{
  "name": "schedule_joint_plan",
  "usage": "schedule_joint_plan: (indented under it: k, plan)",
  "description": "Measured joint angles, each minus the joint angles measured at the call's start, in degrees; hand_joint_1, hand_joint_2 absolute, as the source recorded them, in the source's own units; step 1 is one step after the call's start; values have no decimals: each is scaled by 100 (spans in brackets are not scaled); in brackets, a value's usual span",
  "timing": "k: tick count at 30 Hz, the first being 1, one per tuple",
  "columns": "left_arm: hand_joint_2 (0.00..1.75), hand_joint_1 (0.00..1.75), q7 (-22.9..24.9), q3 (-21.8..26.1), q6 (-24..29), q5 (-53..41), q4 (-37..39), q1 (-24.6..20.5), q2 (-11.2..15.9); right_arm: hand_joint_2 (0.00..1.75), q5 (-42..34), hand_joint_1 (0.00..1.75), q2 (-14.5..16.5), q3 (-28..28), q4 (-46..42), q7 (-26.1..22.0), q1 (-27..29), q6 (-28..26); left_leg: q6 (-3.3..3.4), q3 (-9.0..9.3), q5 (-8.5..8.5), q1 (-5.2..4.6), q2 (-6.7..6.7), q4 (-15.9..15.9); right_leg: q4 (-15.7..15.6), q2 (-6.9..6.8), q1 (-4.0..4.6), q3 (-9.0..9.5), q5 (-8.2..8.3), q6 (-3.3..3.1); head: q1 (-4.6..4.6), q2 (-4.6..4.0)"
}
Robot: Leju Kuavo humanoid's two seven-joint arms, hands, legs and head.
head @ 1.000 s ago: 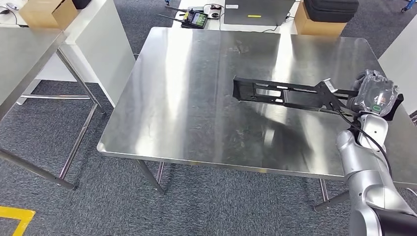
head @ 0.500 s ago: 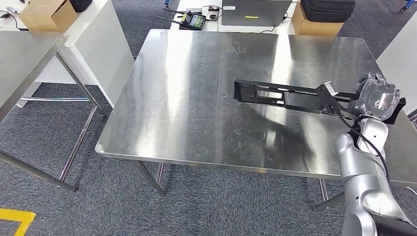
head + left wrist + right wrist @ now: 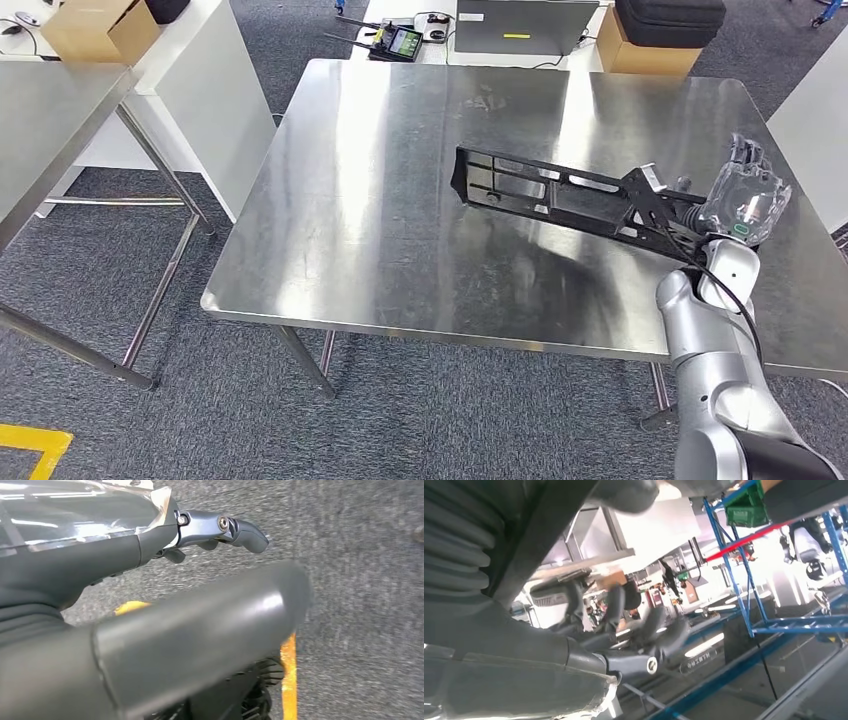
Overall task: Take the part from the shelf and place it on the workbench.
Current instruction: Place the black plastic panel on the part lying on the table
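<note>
Right hand [image 3: 742,196] clamped on near end of part [image 3: 560,195], fingers wrapped round it. Part long, black, slotted; reaches away from hand across bench [image 3: 380,200], far end over bench middle, tilted slightly. Contact with bench surface not determinable. Left hand [image 3: 150,540] hanging above grey carpet [image 3: 360,580] and yellow line [image 3: 289,680]; fingers slightly curled, apart, nothing held. Beyond bench from right hand: laptop [image 3: 520,25], controller [image 3: 395,42], black case [image 3: 668,20] on box [image 3: 640,52].

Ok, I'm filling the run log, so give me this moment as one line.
phase: placing | right hand: holds black part over steel workbench | part: tilted | left hand: hanging over floor, holding nothing
</note>
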Motion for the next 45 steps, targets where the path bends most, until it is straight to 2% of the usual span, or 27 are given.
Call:
schedule_joint_plan:
  k: [3,7,9,16,22,35,42,45]
  plan:
    - [0,0,110,5,-41,9,0,3,0,0,-37,0,27,14,209,80,-77,111,1,-3,-1,-7,0,0,-1,-1,-4,2,0,0,-1,0]
    - [0,0,170,33,-89,37,0,5,3,175,-474,0,33,33,715,130,-346,943,3,0,-2,-13,4,1,-2,0,-11,4,0,1,-1,0]
    - [0,0,184,40,-108,44,0,10,6,175,-826,0,38,14,902,62,-442,1265,3,4,-1,-16,2,2,-2,-1,-12,4,0,1,-1,0]
    - [0,0,204,81,-127,8,0,19,7,175,-2022,0,27,-226,1162,-98,-665,1865,6,25,-6,-15,8,3,-4,0,-12,21,-1,2,-1,0]
    - [0,0,207,100,-129,-14,0,18,7,175,-2289,0,-25,-327,1268,-89,-758,2133,9,48,-14,-16,10,3,-18,0,-9,36,-2,3,-1,0]
    - [0,0,245,157,-196,-123,-2,-6,6,175,-2650,0,-346,-204,1310,-58,-937,3441,24,107,-29,-16,12,1,-46,1,9,125,-3,6,1,0]
    - [0,0,219,183,-196,-128,-2,-5,4,175,-2474,0,-467,196,1314,63,-1112,3407,30,105,-26,-28,13,3,-46,4,8,129,-1,9,2,-1]
    - [0,0,213,184,-187,-149,-2,-6,4,175,-2476,0,-491,309,1287,-12,-1117,2988,30,100,-25,-29,12,4,-46,3,7,124,-1,9,1,0]
